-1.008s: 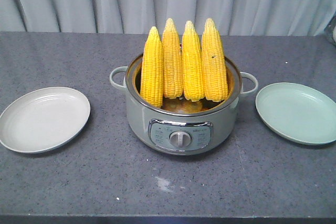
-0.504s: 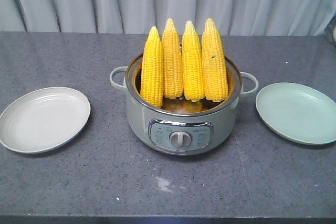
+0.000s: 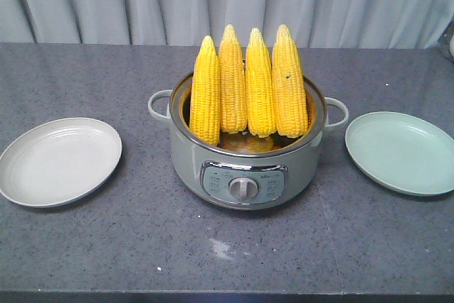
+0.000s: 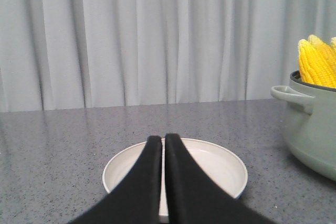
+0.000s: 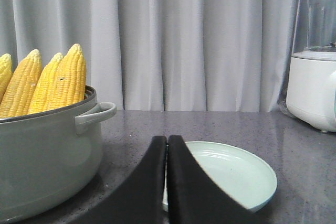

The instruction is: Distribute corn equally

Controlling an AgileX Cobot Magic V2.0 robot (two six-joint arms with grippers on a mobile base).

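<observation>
Several cobs of yellow corn (image 3: 247,90) stand upright, tips up, in a grey-green electric pot (image 3: 245,168) at the table's middle. The corn (image 4: 317,61) shows at the right edge of the left wrist view, and the corn (image 5: 44,85) at the left of the right wrist view. A white plate (image 3: 60,161) lies left of the pot, a pale green plate (image 3: 401,152) right of it. My left gripper (image 4: 162,139) is shut and empty, hovering before the white plate (image 4: 226,169). My right gripper (image 5: 167,140) is shut and empty, before the green plate (image 5: 241,174). Neither gripper shows in the front view.
The pot has side handles (image 3: 159,103) and a front control knob (image 3: 243,188). A white appliance with a clear top (image 5: 314,56) stands at the far right of the table. A grey curtain (image 3: 227,1) hangs behind the table's far edge.
</observation>
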